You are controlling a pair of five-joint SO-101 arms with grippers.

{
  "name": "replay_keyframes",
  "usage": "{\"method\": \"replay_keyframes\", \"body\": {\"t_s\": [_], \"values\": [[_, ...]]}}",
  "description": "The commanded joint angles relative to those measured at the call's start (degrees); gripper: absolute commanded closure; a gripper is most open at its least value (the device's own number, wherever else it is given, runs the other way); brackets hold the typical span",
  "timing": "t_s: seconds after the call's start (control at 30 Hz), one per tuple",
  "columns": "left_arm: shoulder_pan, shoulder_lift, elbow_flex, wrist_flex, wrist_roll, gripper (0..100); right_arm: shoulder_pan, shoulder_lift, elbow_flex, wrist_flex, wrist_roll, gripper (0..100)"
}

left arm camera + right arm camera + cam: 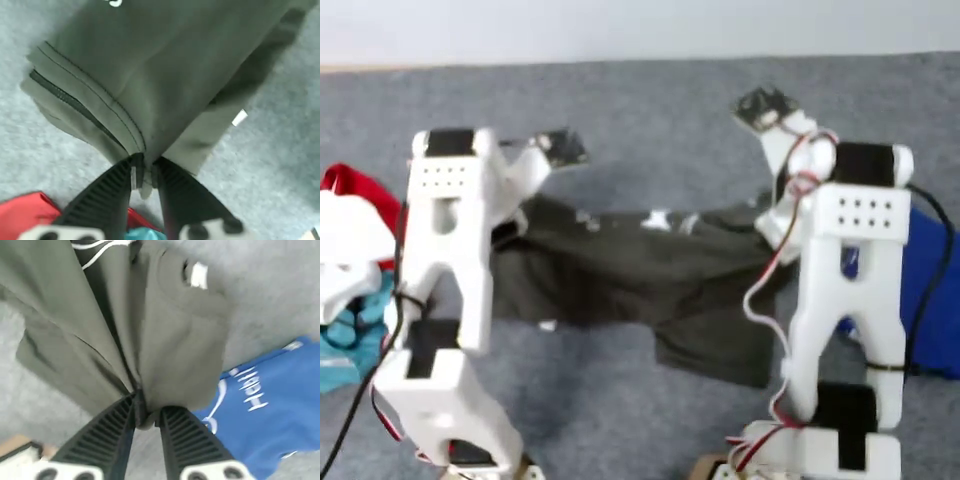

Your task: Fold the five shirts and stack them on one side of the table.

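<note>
**Mia:** Why do both arms hold the green shirt (640, 270)?

**Ben:** I think they want to pull it flat so it can be folded. The left gripper (144, 172) has its fingers (107, 192) shut tight on one end. The right gripper (147, 412) pinches the other end the same way.

**Mia:** Where is the shirt?

**Ben:** It hangs over the grey table (650, 110), stretched out between the two pairs of fingers.

**Mia:** What is near the fingers?

**Ben:** A blue shirt (270, 415) is just beside the right fingers. A red shirt (25, 212) and a teal shirt (350, 340) lie behind the left fingers.

**Mia:** What is hard to see?

**Ben:** From above, the white arms cover both ends of the green shirt. The blue shirt is cut off at the edge. I cannot tell how many layers each gripper holds.
</note>
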Motion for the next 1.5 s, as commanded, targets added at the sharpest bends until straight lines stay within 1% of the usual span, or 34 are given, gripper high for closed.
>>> {"method": "replay_keyframes", "body": {"t_s": [0.0, 0.17, 0.3, 0.53, 0.63, 0.73, 0.93, 1.1, 1.23, 1.3, 1.37, 1.4, 1.47], "values": [[-1.6, -3.6, 1.8, 1.5, -0.9, 99, 0.6, -6.1, 6.4, 2.4, -0.8, 98.9], [-3.8, -1.6, 2.7, 1.5, -1.3, 99, 0.6, -7.6, 13.5, 2.2, -0.8, 98.9], [-4.0, 1.1, 2.7, 1.5, -1.3, 99, 0.6, -6.3, 16.8, 1.9, -0.8, 98.9], [-3.9, 1.1, 2.2, 0.6, -1.0, 99, 0.7, -4.6, 16.2, 0.6, -0.9, 98.9], [-4.1, -2.0, -0.3, -0.9, 1.6, 99, 0.6, -4.6, 11.3, -0.7, -0.9, 98.9], [-5.4, -6.7, -7.4, -1.1, 5.5, 99, 0.6, -4.6, 3.0, -0.9, -0.9, 98.9], [-6.8, -12.2, -25.4, -6.2, 20.8, 99, -0.2, -4.1, -15.5, -2.2, -6.6, 98.8], [-7.6, -12.5, -37.1, -6.8, 27.7, 99, -1.7, -4.1, -22.9, -6.4, -9.3, 98.8], [-7.6, -13.0, -41.5, -5.7, 28.6, 99, -2.2, -4.2, -25.8, -8.3, -10.2, 98.8], [-7.6, -13.1, -43.4, -3.0, 28.2, 99, -2.2, -4.6, -26.5, -7.7, -10.2, 98.8], [-7.7, -13.1, -45.7, 1.8, 25.4, 99, -2.3, -5.1, -27.9, -5.5, -10.3, 98.8], [-7.7, -13.4, -45.8, 1.9, 24.6, 99, -2.2, -5.7, -28.6, -3.6, -10.1, 98.8], [-10.1, -15.8, -44.8, 1.8, 24.0, 99, -2.2, -6.6, -29.2, 0.0, -10.1, 98.8]]}}
